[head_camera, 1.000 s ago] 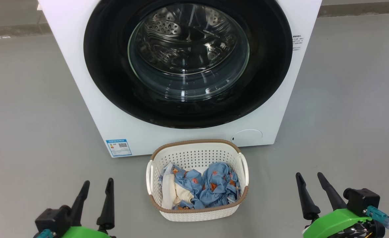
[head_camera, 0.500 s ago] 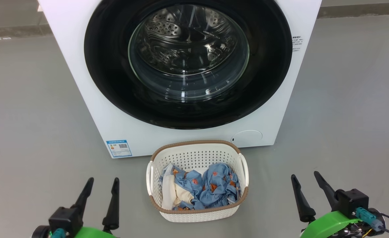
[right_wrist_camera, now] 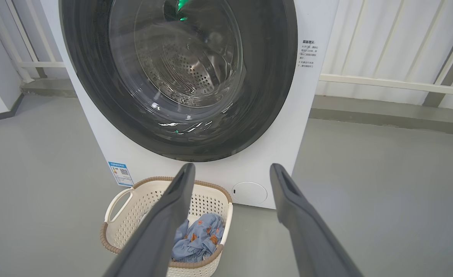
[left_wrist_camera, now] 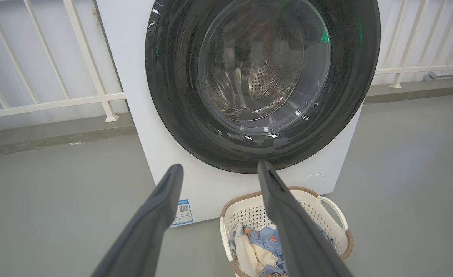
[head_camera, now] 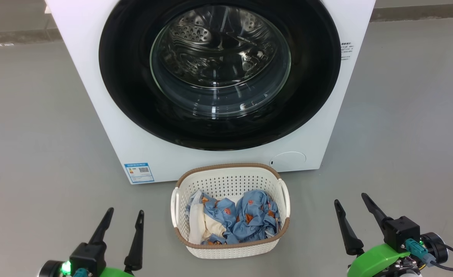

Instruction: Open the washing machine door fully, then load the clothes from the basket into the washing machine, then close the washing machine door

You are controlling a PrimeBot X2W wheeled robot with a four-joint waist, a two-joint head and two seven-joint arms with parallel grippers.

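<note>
The white washing machine [head_camera: 95, 96] takes up the far side of the scene, standing on the grey floor [head_camera: 26, 134]. Its door [head_camera: 311, 77], a glossy black ring around a glass bowl, sits slightly ajar, but the opening step is not yet begun. Just before the machine's foot, centred under the door, the cream basket [head_camera: 230, 181] rests on the floor with the blue printed clothes [head_camera: 249, 219] and some cream cloth heaped inside. Low on either side of the basket, well short of the machine, the left gripper [head_camera: 125, 211] and the right gripper [head_camera: 350, 198] hover, pointing towards the machine, fingers spread wide apart with nothing between them. The door lies ahead of and above both pairs of fingers, beyond the basket. Neither arm looks clearly nearer (I can make out no handle, nor which edge carries the hinge), so I would not say which one should reach for the rim.
</note>
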